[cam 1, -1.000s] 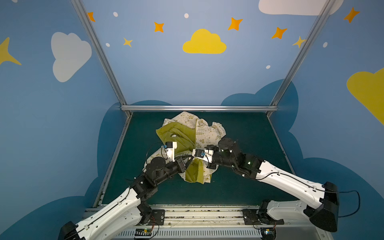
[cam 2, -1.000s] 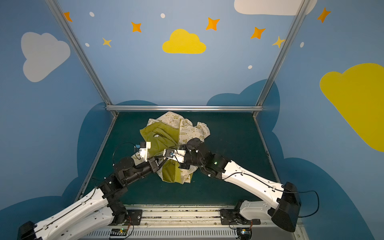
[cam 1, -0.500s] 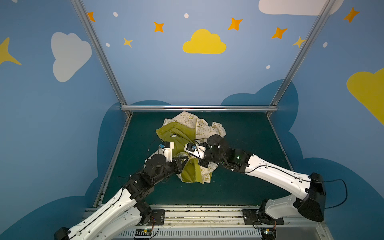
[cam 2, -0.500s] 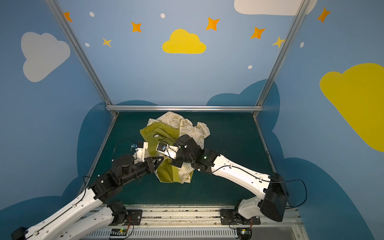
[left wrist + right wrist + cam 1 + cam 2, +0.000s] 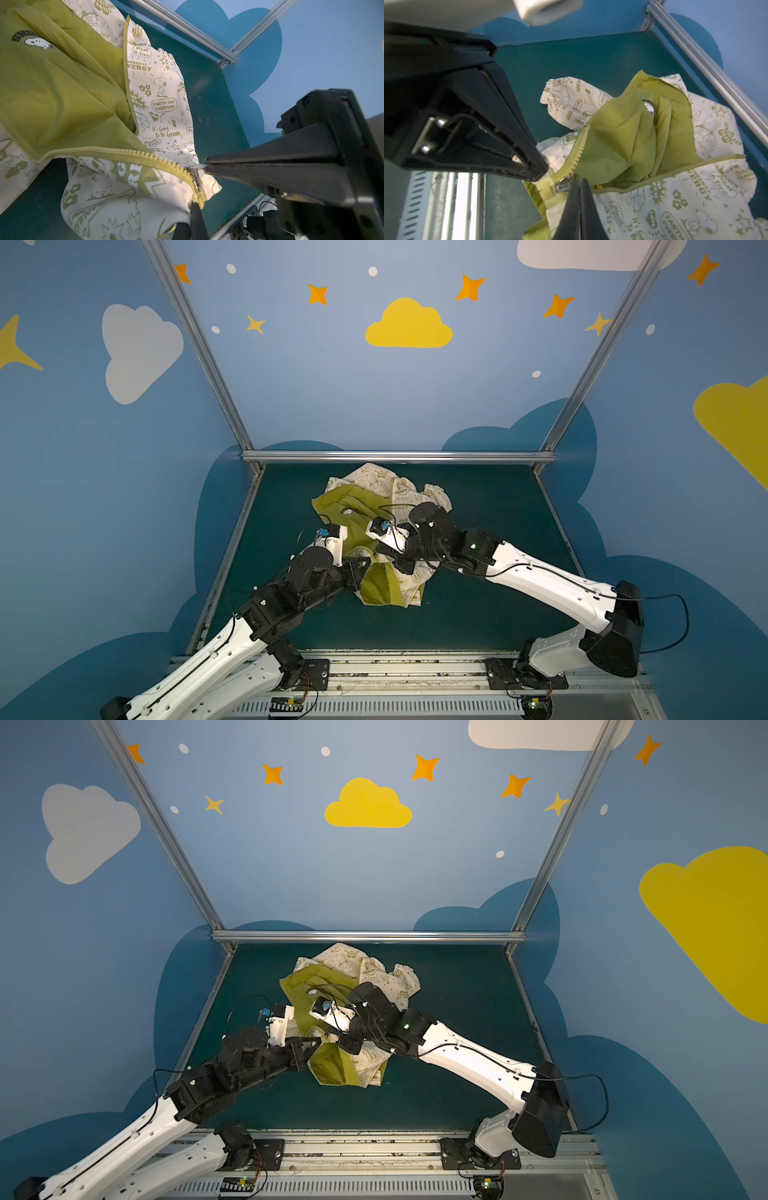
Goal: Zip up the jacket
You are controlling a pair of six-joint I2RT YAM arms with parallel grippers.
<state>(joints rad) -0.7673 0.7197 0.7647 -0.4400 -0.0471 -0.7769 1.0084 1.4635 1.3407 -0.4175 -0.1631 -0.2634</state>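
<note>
Jacket (image 5: 361,510) is crumpled in the middle of the green bench (image 5: 478,531), a bit toward the back wall. It's flopped open, so lots of the plain olive lining (image 5: 52,93) faces up, with the cream printed side around it. One sleeve cuff (image 5: 550,93) pokes out flat on the bench.

Both arms meet at the near end of the jacket, right at the bottom of the zipper (image 5: 145,155). The zip is basically undone. The two rows of teeth split apart straight from the metal slider (image 5: 196,181), which sits down at the hem end.

Right gripper (image 5: 204,166) has its jaws pressed together on a small pale bit sticking out at the slider. It looks like the pull tab, but I honestly can't tell whether it's that or a scrap of hem. Left gripper is also pinched tight, clamped on the jacket's edge just beside the slider, on the olive zipper tape at the hem.

In both top views the two gripper tips are nearly touching each other over that spot, and the lower part of the jacket bunches up between them
</note>
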